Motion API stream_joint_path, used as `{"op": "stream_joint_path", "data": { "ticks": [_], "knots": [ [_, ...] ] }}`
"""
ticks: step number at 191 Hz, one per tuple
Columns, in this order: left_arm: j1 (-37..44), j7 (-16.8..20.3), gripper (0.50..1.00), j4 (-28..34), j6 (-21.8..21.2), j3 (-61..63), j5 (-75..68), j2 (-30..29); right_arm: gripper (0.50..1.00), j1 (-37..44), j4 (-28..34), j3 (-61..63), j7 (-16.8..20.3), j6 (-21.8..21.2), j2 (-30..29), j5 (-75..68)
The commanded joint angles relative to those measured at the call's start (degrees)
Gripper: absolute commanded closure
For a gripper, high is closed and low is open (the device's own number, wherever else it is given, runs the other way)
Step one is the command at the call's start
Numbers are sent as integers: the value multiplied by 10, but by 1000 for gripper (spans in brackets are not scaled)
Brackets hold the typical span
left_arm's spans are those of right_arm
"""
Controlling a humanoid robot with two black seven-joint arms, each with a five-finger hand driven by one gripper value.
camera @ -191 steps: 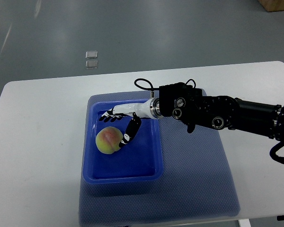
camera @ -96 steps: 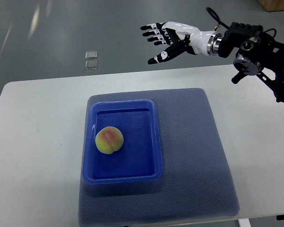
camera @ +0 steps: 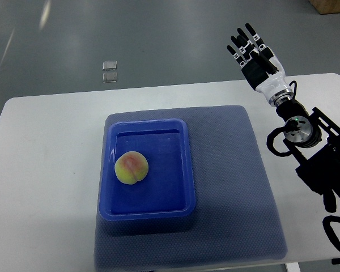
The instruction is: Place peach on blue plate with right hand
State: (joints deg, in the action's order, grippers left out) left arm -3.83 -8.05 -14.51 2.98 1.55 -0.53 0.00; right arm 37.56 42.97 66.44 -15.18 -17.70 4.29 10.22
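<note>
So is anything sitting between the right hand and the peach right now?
Nothing visible does. The peach lies alone in the blue plate, and the right hand hangs open beyond the table's far edge.

The peach (camera: 131,168) looks soft and fuzzy, not shiny. The blue plate (camera: 147,208) is smooth, shiny plastic. Under it lies a blue-grey mat (camera: 232,187) with a bumpy woven look. The white table (camera: 45,170) is smooth and matt. The right hand (camera: 256,56) at the upper right is glossy black and white plastic.

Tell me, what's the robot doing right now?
Right robot hand open, raised off table. Peach sitting in blue plate. Nothing in the way.
</note>
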Motion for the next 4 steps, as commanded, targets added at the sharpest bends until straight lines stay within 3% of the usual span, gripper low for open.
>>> {"op": "stream_joint_path", "data": {
  "ticks": [1, 4],
  "knots": [
    [0, 0, 500, 0, -1, 0, 0, 0, 570, -6, -12, 6, -2, -1, -10, -17],
    [0, 0, 500, 0, -1, 0, 0, 0, 570, -6, -13, 6, -2, -1, -11, -18]
  ]
}}
